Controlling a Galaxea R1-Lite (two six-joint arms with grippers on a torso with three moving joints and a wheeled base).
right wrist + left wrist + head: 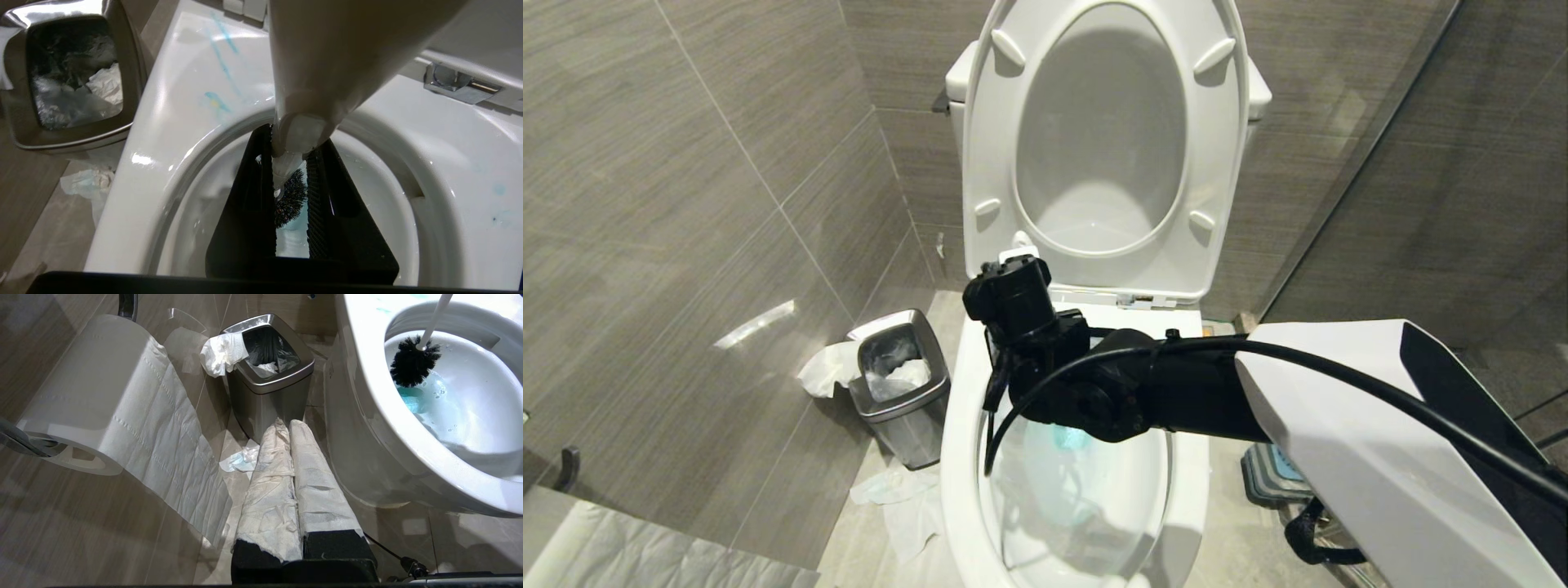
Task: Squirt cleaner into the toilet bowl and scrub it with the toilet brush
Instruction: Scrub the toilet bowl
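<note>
1. Right gripper [292,163] clamping on the white handle of the toilet brush [413,364] — both black fingers [245,196] pressing its sides, handle running up past the wrist camera.
2. Black bristle head hanging inside the toilet bowl [359,416], just at or above the water line, close to the near inner wall; contact with the ceramic not resolvable.
3. Step in hand, judged: scrubbing. Cleaner already appearing to be in — blue-tinted pool at the bowl's bottom, blue streaks on the rim [220,61].
4. Next move, judged: sweeping the head around the inner wall and under the rim, keeping the grip firm so the slim handle is not twisting between the pads; avoiding flicking water over the rim.
5. Brush appearance: long slim white handle, round black bristle head, bristles looking wet and dense, no visible deformation.
6. Right arm reaching across the bowl in the head view, seat and lid standing raised behind it.
7. Left gripper [292,428] idling low beside the bowl, paper-wrapped fingers pressed together, holding nothing, pointing toward the steel bin [267,375].
8. Paper roll [81,400] hanging near, loose tissue lying on the floor.
</note>
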